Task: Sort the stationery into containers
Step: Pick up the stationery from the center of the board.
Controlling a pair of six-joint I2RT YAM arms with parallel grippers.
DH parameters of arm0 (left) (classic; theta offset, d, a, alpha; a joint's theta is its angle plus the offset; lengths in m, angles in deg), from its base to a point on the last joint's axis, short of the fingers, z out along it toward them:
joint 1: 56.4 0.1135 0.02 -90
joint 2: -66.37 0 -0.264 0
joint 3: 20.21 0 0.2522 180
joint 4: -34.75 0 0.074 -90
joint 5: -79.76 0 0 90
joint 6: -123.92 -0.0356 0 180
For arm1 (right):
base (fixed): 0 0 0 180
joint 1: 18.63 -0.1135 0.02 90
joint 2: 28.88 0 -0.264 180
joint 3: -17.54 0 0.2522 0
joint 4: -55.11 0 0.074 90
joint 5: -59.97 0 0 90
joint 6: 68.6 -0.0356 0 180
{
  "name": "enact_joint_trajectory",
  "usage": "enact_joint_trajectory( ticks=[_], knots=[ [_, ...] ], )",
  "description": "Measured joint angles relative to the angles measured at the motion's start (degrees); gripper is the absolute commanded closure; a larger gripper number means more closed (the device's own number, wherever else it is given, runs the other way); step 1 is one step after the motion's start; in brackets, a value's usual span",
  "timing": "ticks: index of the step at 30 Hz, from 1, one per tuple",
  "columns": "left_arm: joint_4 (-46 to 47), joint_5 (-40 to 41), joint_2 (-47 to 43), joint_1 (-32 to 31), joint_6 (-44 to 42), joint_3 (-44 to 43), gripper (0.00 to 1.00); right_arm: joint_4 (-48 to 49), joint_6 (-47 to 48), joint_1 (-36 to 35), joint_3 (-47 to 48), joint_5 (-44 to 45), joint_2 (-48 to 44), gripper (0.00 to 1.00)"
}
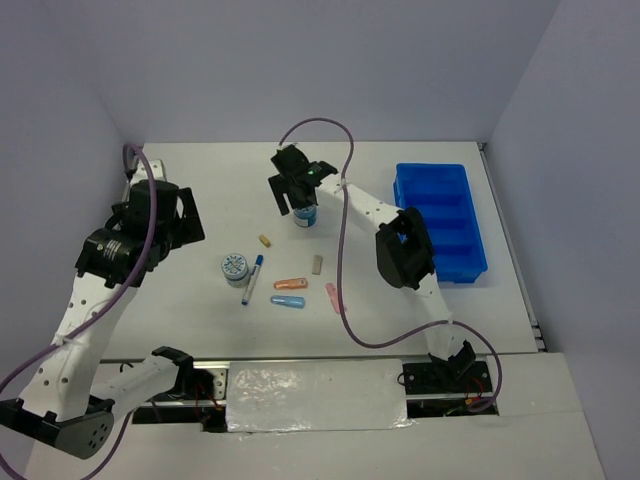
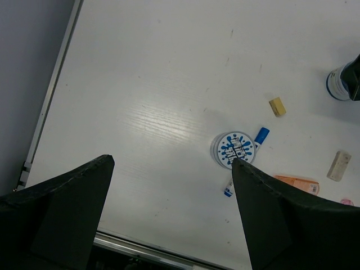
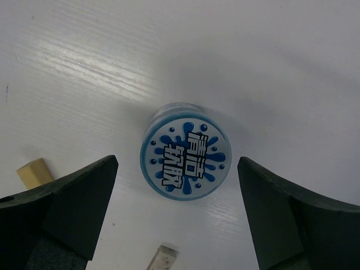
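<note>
A blue-white patterned tub (image 3: 185,157) stands on the table directly under my right gripper (image 3: 178,163), which is open with a jaw on each side of it and not touching it; the top view shows the tub (image 1: 306,217) below that gripper (image 1: 299,200). A second tub stands beside the white pen with a blue cap (image 1: 252,278). Orange (image 1: 290,284), blue (image 1: 288,301) and pink (image 1: 332,297) capsules, a tan stub (image 1: 265,240) and a grey stub (image 1: 318,264) lie in the middle. My left gripper (image 2: 171,163) is open and empty, held above the table left of the second tub (image 2: 233,149).
The bright blue divided tray (image 1: 440,222) stands at the right, its compartments looking empty. A purple cable loops over the right arm. Grey walls close in the table at the back and on both sides. A metal rail runs along the near edge.
</note>
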Motion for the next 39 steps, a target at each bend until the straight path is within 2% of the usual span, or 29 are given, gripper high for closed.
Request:
enact_joint_trajectory(
  ticks=[1, 2, 4, 6, 8, 11, 20, 27, 39],
  knots=[
    [0.0, -0.3, 0.3, 0.0, 0.0, 0.1, 0.01, 0.5, 0.1, 0.2, 0.0, -0.5, 0.2, 0.17],
    [0.0, -0.5, 0.5, -0.1, 0.0, 0.1, 0.01, 0.8, 0.2, 0.4, 0.0, -1.0, 0.3, 0.29],
    [0.0, -0.8, 1.0, -0.1, -0.1, 0.1, 0.01, 1.4, 0.7, 1.0, 0.0, -1.7, 0.6, 0.34],
    [0.0, -0.8, 1.3, -0.2, -0.2, 0.1, 0.01, 3.2, 0.7, 1.8, -0.4, -3.6, 0.5, 0.31],
    [0.0, -0.8, 1.5, -0.4, -0.2, 0.1, 0.01, 4.2, 0.3, 2.5, -0.5, -5.1, 0.5, 0.14],
    [0.0, -0.8, 1.5, -0.5, -0.3, 0.1, 0.01, 4.5, 0.3, 3.5, -0.5, -6.5, 0.6, 0.01],
    [0.0, -0.2, 2.0, -0.5, -1.7, 0.1, 0.01, 5.1, 1.0, 4.4, -0.4, -8.6, 0.6, 0.0],
    [0.0, 0.2, 2.3, -0.5, -1.9, 0.1, 0.01, 9.7, 1.5, 4.3, -7.6, -8.5, -3.4, 0.0],
    [0.1, 1.0, 2.1, -0.5, -3.0, 1.3, 0.01, 11.3, 1.6, 3.9, -10.1, -8.6, -5.5, 0.0]
  ],
)
